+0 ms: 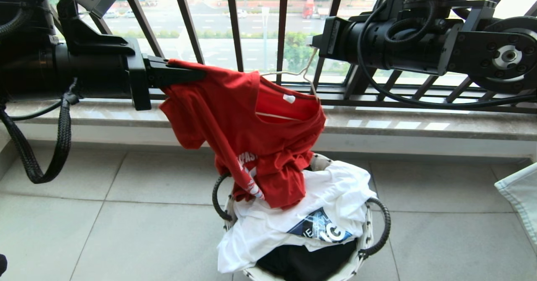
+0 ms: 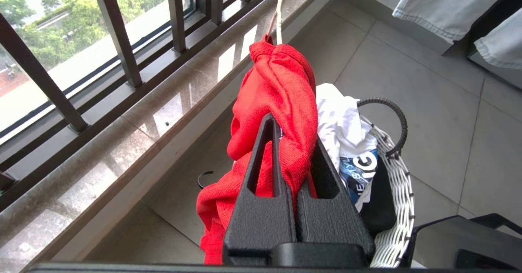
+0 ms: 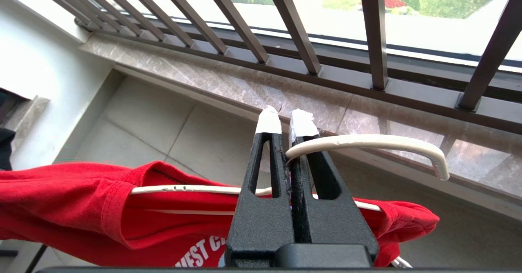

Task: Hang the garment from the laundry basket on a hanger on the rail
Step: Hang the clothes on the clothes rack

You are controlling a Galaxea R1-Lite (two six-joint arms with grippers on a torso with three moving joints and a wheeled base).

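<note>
Head view: nearest, the round woven laundry basket (image 1: 364,247) holds a white printed T-shirt (image 1: 289,226). Above it, the red knit garment (image 1: 251,138) hangs bunched from the left tool (image 1: 197,74), clamped on its shoulder. Farther, the right tool (image 3: 285,122) pinches the thin cream wire hanger (image 3: 367,142) at its curved hook.

Most of the hanger (image 1: 308,77) is concealed inside the red garment (image 1: 251,147), only its hook, neck and parts of its arms and lower bar being seen. The laundry basket (image 1: 365,239) is cut off at the head view's lower edge, its contents largely covered by a white T-shirt (image 1: 293,226). The chest print is obscured by folds.
</note>
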